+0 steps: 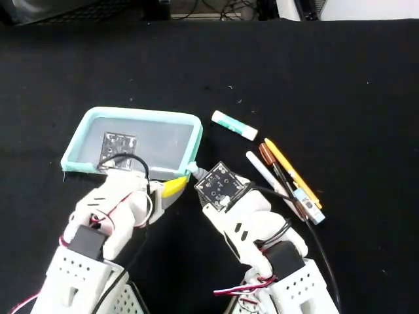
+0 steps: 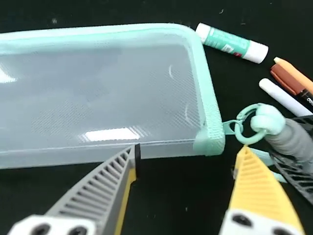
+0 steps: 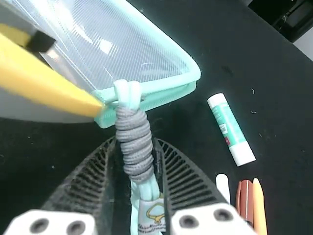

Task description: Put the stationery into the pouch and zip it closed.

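Observation:
The translucent pouch with a mint rim lies flat at the left. Its zipper pull, a mint ring with a grey wrapped cord, sticks out at the near right corner. My right gripper is shut on that cord. My left gripper is open at the pouch's near edge, its grey finger touching the edge and its yellow finger beside the corner. A glue stick and several pens lie on the table right of the pouch.
The black tabletop stretches wide behind and to the right of the stationery. Both arm bodies crowd the front edge, the right one close to the pens.

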Controlling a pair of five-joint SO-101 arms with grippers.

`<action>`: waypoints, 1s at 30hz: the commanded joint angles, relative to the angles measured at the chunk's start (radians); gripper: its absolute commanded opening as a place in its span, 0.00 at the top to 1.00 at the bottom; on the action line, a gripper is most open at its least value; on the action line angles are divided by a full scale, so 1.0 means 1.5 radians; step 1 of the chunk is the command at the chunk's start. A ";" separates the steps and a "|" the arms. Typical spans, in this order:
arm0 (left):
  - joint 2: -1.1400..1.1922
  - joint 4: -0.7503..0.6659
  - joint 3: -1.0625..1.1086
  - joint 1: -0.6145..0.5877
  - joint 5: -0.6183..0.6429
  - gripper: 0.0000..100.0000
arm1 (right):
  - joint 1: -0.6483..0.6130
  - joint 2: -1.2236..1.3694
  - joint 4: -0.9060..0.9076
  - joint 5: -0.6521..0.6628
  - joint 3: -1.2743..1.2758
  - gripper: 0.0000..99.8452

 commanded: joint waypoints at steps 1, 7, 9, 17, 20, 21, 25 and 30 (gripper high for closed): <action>-0.014 -0.042 0.008 0.013 0.008 0.68 | 0.003 -0.008 -0.001 0.000 -0.036 0.99; -0.013 -0.049 0.018 0.061 0.008 0.68 | 0.003 -0.008 -0.001 -0.002 -0.036 0.99; -0.013 -0.064 0.025 0.060 0.008 0.68 | 0.003 -0.008 -0.001 -0.003 -0.036 0.99; -0.012 -0.126 0.064 0.033 -0.010 0.68 | 0.003 -0.008 0.001 -0.005 -0.038 0.99; -0.012 -0.148 0.077 -0.008 -0.016 0.68 | 0.002 -0.008 0.002 -0.005 -0.038 0.99; -0.012 -0.153 0.082 -0.012 -0.016 0.68 | 0.002 -0.008 0.002 -0.005 -0.038 0.99; -0.012 -0.155 0.084 -0.013 -0.016 0.68 | 0.002 -0.008 0.001 -0.006 -0.039 0.99; -0.012 -0.152 0.085 -0.013 -0.016 0.68 | -0.053 -0.008 0.028 -0.006 -0.066 0.99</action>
